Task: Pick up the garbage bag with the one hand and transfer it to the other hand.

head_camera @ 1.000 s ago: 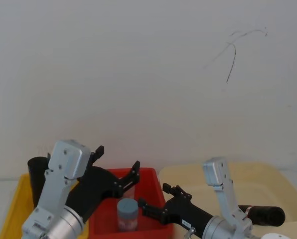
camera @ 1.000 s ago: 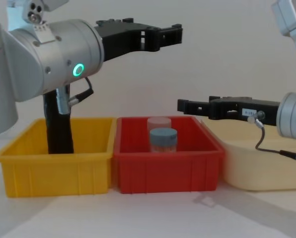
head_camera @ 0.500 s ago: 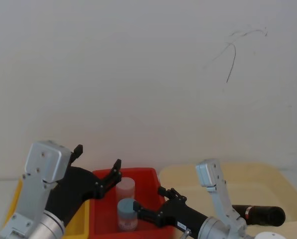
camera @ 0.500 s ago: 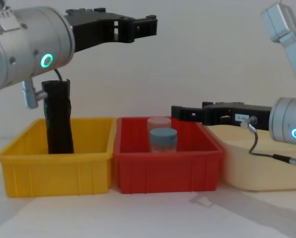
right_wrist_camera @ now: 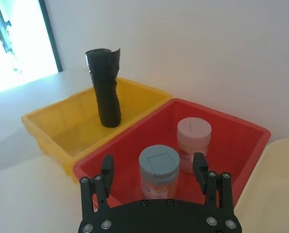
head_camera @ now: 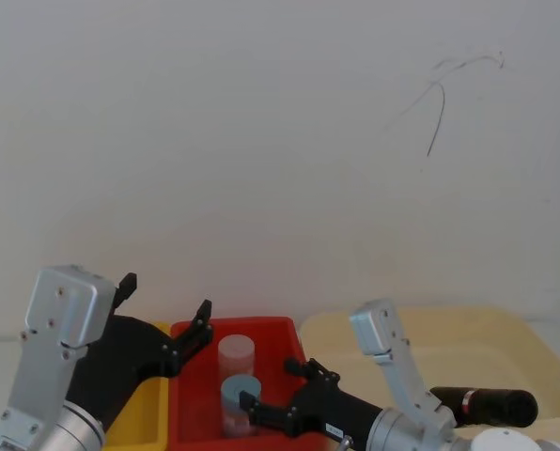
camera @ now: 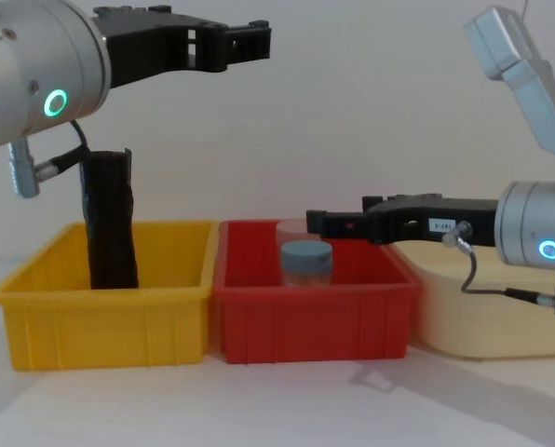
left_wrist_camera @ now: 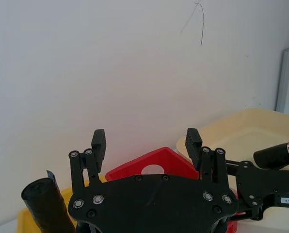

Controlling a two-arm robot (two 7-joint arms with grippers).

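The garbage bag (camera: 108,223) is a tall black glossy roll standing upright at the back of the yellow bin (camera: 101,321), with a small flap at its top rim (right_wrist_camera: 105,87). It also appears low in the left wrist view (left_wrist_camera: 45,206). My left gripper (camera: 259,42) is open and empty, high above the seam between the yellow and red bins, above the bag's top and to its right. My right gripper (camera: 313,223) is open and empty, low over the red bin (camera: 315,321), just above the jars.
A blue-lidded jar (right_wrist_camera: 158,170) and a pale-lidded jar (right_wrist_camera: 194,143) stand in the red bin. A cream tub (camera: 482,317) on the right holds a black cylinder (head_camera: 491,406) lying on its side. A white wall stands close behind the bins.
Both arms have shifted left. The left gripper went from over the red bin toward the yellow bin, uncovering the bag in the chest view. The right gripper slid in over the jars.
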